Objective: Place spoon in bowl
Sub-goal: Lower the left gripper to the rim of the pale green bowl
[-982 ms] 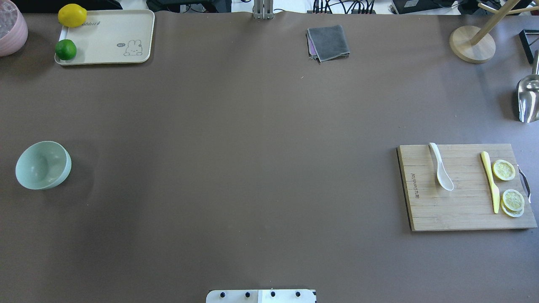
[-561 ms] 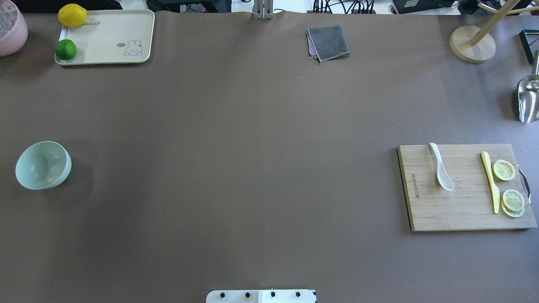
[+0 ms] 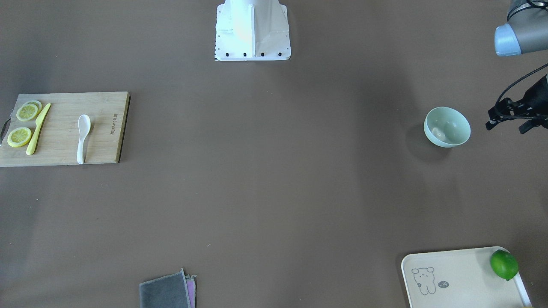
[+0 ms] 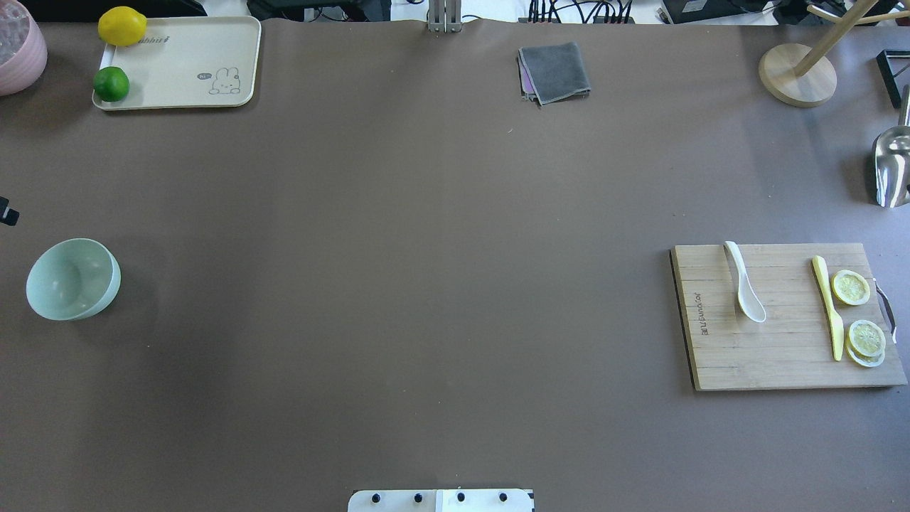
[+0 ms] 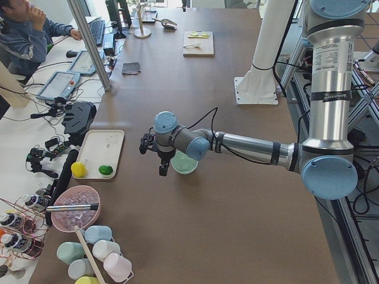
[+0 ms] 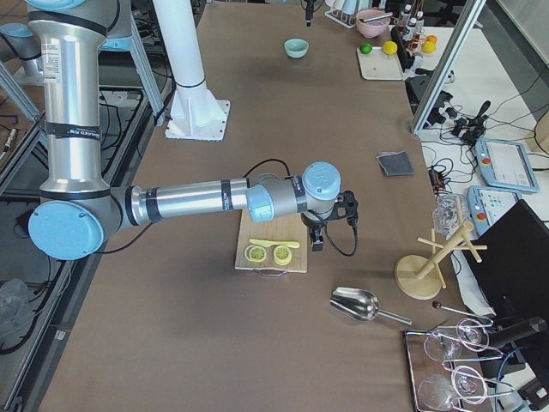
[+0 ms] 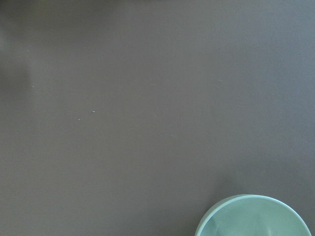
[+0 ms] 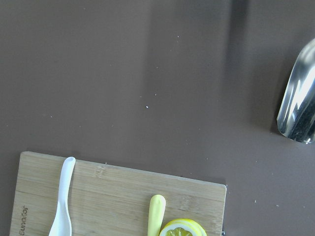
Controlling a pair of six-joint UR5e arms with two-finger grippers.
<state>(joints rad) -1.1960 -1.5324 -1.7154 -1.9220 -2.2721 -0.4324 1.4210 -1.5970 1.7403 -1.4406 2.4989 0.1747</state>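
The white spoon (image 4: 743, 281) lies on a wooden cutting board (image 4: 775, 355) at the table's right, scoop toward the robot; it also shows in the front view (image 3: 82, 134) and the right wrist view (image 8: 63, 196). The mint-green bowl (image 4: 71, 279) stands empty at the far left, also in the front view (image 3: 447, 127) and the left wrist view (image 7: 256, 219). My left gripper (image 3: 507, 124) hovers just beyond the bowl, cut off by the frame edge; it is open. My right gripper (image 6: 316, 239) hangs over the board's outer end; it is open.
A yellow plastic knife (image 4: 828, 306) and lemon slices (image 4: 866, 338) share the board. A tray (image 4: 185, 67) with a lemon and a lime, a grey cloth (image 4: 554, 71), a wooden stand (image 4: 796, 75), a metal scoop (image 4: 892, 167) and a pink bowl (image 4: 18, 50) line the far edge.
A small black part of my left gripper has come into the overhead view at the left edge, above the bowl. Spoon and bowl have not moved.
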